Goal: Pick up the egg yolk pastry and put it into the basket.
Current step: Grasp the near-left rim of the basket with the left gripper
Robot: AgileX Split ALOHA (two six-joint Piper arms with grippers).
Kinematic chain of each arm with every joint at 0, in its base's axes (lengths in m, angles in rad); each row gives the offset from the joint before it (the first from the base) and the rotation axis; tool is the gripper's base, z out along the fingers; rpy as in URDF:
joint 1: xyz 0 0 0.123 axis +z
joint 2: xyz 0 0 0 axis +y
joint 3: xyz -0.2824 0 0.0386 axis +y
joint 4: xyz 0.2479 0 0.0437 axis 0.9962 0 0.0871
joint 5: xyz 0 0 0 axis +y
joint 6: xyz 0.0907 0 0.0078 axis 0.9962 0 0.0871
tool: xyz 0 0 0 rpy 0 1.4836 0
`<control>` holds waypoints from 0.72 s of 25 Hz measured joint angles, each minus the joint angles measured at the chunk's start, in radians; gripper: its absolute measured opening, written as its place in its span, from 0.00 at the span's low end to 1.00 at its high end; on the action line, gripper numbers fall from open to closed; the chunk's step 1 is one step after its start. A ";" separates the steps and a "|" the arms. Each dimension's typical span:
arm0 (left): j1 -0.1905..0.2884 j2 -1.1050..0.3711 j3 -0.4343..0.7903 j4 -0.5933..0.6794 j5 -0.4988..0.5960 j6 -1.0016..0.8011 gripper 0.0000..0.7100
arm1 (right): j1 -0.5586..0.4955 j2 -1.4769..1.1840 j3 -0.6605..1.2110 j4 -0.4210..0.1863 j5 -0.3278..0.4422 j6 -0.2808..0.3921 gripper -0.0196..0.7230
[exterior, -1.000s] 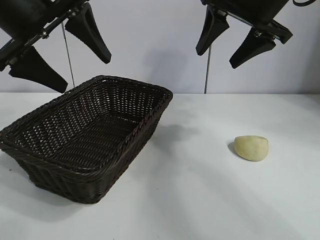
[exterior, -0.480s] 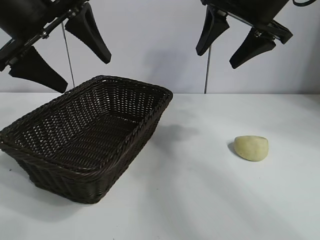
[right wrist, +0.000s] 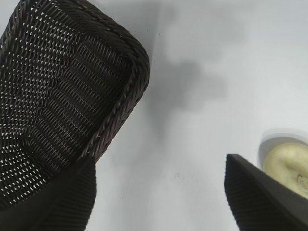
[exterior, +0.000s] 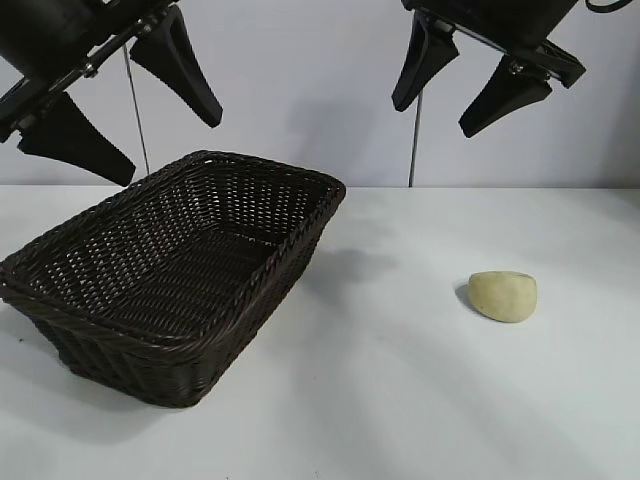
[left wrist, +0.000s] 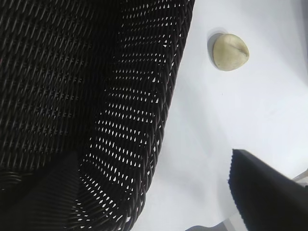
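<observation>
White desk: basket left, egg yolk pastry right. Both grippers high, jaws wide, empty. Right gripper should descend centred, straddling pastry.

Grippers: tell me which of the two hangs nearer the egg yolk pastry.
The right gripper. It hangs open above the table's right half, where the egg yolk pastry lies; the left gripper, also open, hangs over the basket instead.

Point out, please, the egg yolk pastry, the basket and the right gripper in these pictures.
egg yolk pastry (exterior: 503, 296): exterior view, middle of its domed top.
basket (exterior: 262, 271): exterior view, braided rim on the pastry's side.
right gripper (exterior: 452, 118): exterior view, gap midway between its open fingertips.
</observation>
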 joint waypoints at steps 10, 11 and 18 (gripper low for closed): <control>0.000 0.000 0.000 -0.004 -0.030 0.000 0.86 | 0.000 0.000 0.000 0.000 0.000 0.000 0.75; 0.000 0.000 0.000 -0.005 -0.022 0.000 0.86 | 0.000 0.000 0.000 0.000 0.000 0.000 0.75; 0.000 0.000 0.000 -0.006 0.079 -0.156 0.85 | 0.000 0.000 0.000 0.000 0.000 0.000 0.75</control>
